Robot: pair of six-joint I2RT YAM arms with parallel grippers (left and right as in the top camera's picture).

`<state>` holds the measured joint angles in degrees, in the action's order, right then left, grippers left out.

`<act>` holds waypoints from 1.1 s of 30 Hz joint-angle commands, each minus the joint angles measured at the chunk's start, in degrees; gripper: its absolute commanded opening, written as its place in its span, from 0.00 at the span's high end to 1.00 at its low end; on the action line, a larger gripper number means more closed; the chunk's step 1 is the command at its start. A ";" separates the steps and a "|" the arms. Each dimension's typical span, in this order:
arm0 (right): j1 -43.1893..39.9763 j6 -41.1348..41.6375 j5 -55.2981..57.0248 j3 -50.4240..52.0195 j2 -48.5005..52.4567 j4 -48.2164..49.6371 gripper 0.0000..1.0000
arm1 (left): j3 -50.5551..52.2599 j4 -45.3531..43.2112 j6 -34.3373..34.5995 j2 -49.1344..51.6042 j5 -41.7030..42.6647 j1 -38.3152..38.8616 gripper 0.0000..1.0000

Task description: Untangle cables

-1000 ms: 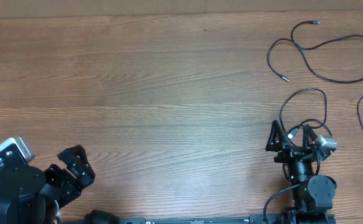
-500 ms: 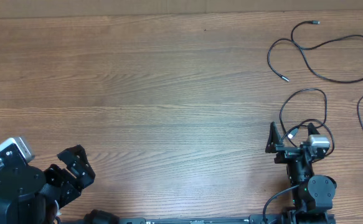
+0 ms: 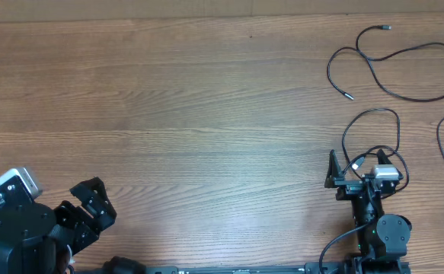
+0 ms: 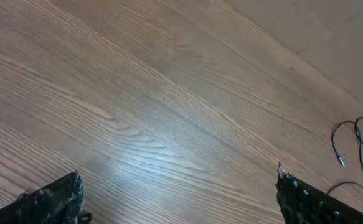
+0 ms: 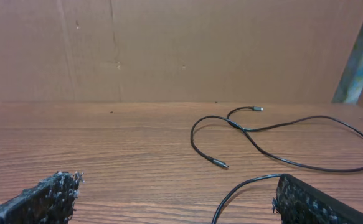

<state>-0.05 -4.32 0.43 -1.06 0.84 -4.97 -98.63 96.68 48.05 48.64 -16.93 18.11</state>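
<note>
Three thin black cables lie apart on the wooden table at the right. One cable [image 3: 372, 71] sprawls in loops at the far right, and the right wrist view shows this far cable [image 5: 293, 163] too. A second cable [image 3: 374, 111] loops just ahead of my right gripper [image 3: 352, 169], and the near cable [image 5: 240, 186] curves in by the right finger. A third cable [image 3: 439, 135] arcs off the right edge. The right gripper [image 5: 175, 193] is open and holds nothing. My left gripper [image 3: 103, 204] sits open at the near left, far from the cables.
The left wrist view shows bare wood between the left gripper's fingers [image 4: 178, 193], with a distant cable [image 4: 334, 142] at its right edge. A brown cardboard wall [image 5: 169, 50] stands behind the table's far edge. The arm bases sit along the near edge.
My right gripper has turned a little in place, so its camera now covers one finger from above. The left arm and the cables have not moved.
</note>
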 commanded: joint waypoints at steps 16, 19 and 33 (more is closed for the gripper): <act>-0.33 -0.63 -0.13 0.61 -0.68 0.26 0.00 | 0.00 0.11 0.37 0.02 0.02 -0.09 0.00; -0.33 -0.63 -0.13 0.63 -0.68 0.26 0.00 | 0.00 0.09 0.37 -0.04 0.04 -1.31 0.00; -0.33 -0.63 -0.11 0.63 -0.68 0.26 0.00 | 4.09 0.09 0.39 -15.04 5.22 -10.23 0.00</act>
<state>-0.05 -4.51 0.40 -1.06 0.84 -4.99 -97.32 96.62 48.05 39.07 -14.70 9.30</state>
